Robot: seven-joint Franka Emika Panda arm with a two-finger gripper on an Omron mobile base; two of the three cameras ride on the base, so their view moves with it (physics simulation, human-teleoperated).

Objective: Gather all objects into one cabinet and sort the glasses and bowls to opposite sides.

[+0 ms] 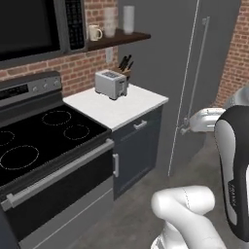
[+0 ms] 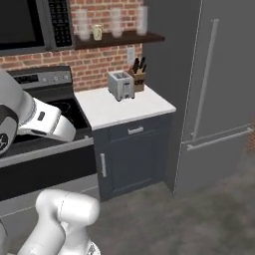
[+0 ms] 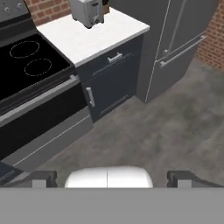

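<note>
The gripper (image 3: 112, 178) is spread wide, holding nothing, above the floor (image 3: 166, 131); a cream mug (image 1: 94, 32) sits far off on the shelf (image 1: 116, 39) by the microwave (image 1: 34, 26), above the toaster (image 1: 111, 83).

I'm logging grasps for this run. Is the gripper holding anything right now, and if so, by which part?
Nothing is held. In the hand view the gripper is open, its fingertips wide apart with only bare floor beyond them.
</note>
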